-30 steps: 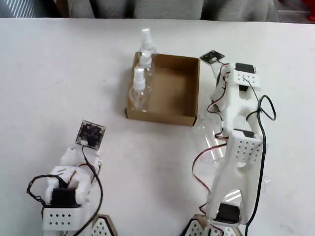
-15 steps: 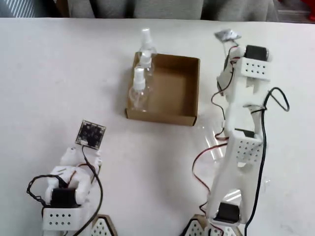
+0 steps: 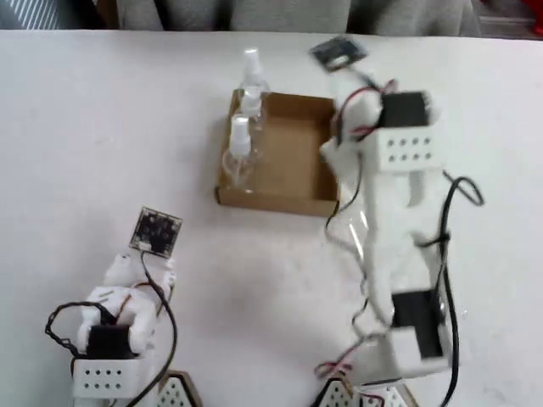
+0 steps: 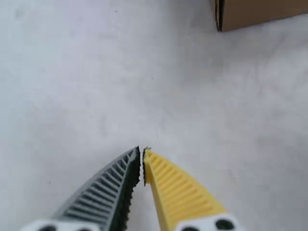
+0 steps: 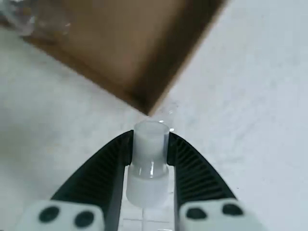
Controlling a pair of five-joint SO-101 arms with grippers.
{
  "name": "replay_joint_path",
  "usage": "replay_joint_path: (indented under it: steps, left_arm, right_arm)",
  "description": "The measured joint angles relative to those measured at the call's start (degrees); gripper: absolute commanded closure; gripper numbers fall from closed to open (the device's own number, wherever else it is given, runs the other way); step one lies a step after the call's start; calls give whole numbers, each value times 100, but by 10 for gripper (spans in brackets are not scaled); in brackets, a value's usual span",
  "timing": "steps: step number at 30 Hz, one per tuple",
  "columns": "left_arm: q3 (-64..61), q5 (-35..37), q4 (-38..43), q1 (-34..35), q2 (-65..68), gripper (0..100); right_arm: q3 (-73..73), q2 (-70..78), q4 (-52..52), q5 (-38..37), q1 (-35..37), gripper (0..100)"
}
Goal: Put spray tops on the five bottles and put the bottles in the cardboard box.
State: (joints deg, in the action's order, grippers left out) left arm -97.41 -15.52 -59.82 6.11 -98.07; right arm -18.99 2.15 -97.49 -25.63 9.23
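Fingers [image 5: 113,159] of the right gripper [image 5: 150,137] are clamped on a spray top, swung in from 3 o'clock to the edge of the cardboard box [image 3: 271,202]; carrying it over toward the left gripper is judged next; left gripper [image 4: 142,156] closed, empty

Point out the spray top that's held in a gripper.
The spray top clamped in the right gripper; three bottles stand free along one side of the cardboard box.
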Motion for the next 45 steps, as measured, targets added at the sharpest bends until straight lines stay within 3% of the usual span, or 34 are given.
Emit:
replay_joint_path:
  steps: [8, 18, 23, 31, 39, 45]
  left_arm:
    - [0, 0, 0, 0, 0, 976]
    - [0, 0, 0, 0, 0, 976]
    - [0, 18, -9, 35, 9, 976]
    - [0, 26, -9, 70, 18, 976]
    - [0, 26, -9, 70, 18, 976]
    - [0, -18, -9, 53, 0, 976]
  right_arm:
    - [2356, -1591, 527, 0, 2215, 982]
    - [4712, -1635, 3103, 0, 3930, 981]
    - [5099, -1345, 4123, 35, 4255, 972]
    - [5073, -958, 4325, 167, 4316, 757]
    - [4932, -1011, 4325, 519, 4404, 752]
    - [4633, -1732, 3587, 519, 4088, 752]
